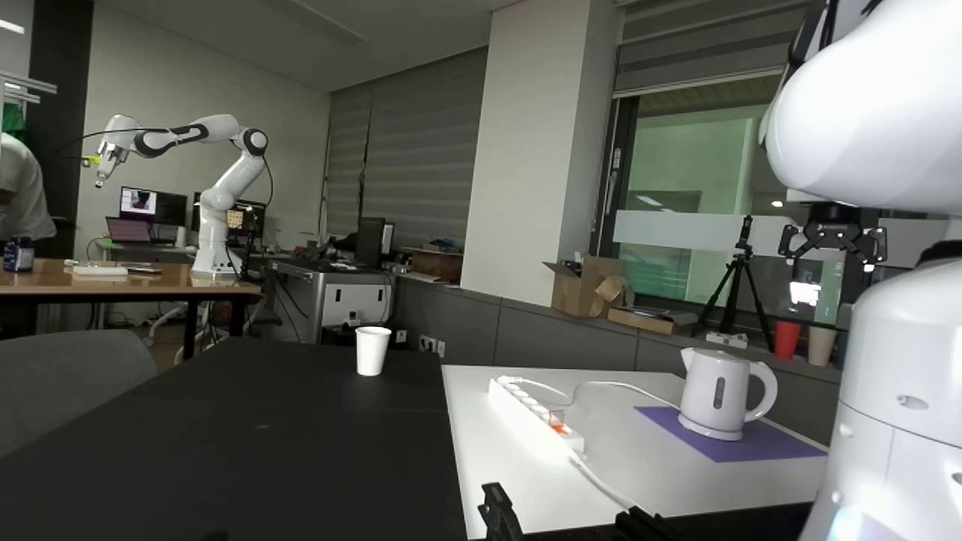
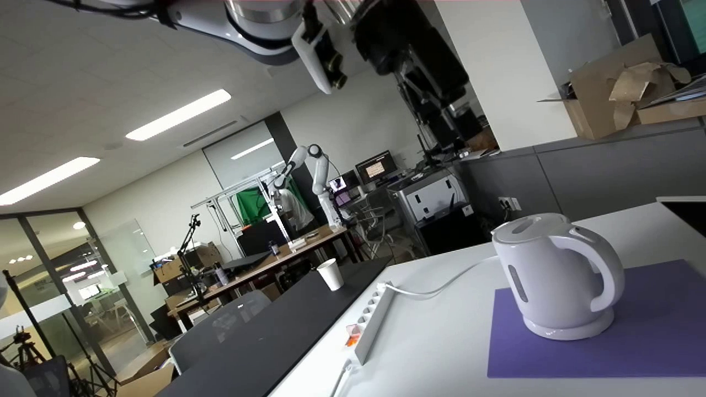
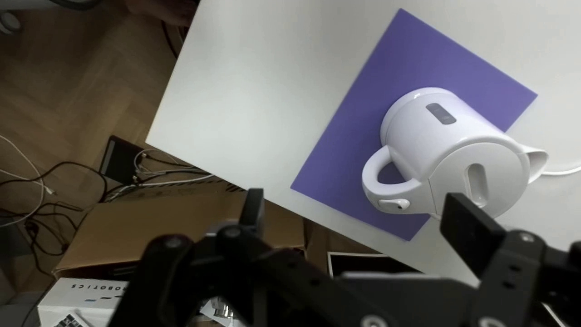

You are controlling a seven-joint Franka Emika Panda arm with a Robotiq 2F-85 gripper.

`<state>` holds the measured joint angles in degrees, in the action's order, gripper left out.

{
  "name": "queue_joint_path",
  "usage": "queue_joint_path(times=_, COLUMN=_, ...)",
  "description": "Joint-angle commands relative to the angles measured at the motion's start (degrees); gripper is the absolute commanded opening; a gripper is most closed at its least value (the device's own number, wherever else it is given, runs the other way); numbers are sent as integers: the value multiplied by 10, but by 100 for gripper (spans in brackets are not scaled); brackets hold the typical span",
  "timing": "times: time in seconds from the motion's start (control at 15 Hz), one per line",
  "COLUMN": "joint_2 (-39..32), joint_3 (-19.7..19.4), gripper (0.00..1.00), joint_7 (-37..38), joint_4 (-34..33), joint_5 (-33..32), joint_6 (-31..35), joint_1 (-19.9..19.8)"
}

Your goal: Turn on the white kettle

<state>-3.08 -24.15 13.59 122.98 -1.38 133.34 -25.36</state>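
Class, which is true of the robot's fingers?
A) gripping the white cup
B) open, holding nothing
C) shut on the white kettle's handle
B: in the wrist view the fingers stand apart with nothing gripped, and in an exterior view the white kettle stands lower, on a purple sheet.

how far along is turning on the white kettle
Not finished; so far: the white kettle stands on the purple sheet, its cord running to the power strip. In hand: nothing; the open tool hangs clear. Left, apparently: pressing the handle switch, whose setting I can't tell.
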Motion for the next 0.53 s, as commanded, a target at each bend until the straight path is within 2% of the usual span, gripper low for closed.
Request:
queue_joint_path(times=0.0, joint_2=-116, joint_3=6, gripper=100, joint_7=33, joint_4=-76, joint_5=35, joint_6=42, joint_1=10)
queue_joint_path(times=0.2, joint_2=-205, joint_3=11, gripper=100, joint_7=50, joint_4=-143, joint_5=66, joint_6=64, joint_1=11)
queue_joint_path(times=0.47, joint_2=-308, joint_3=-22, gripper=100, joint_7=134, joint_4=-247, joint_5=8, joint_6=37, joint_1=39)
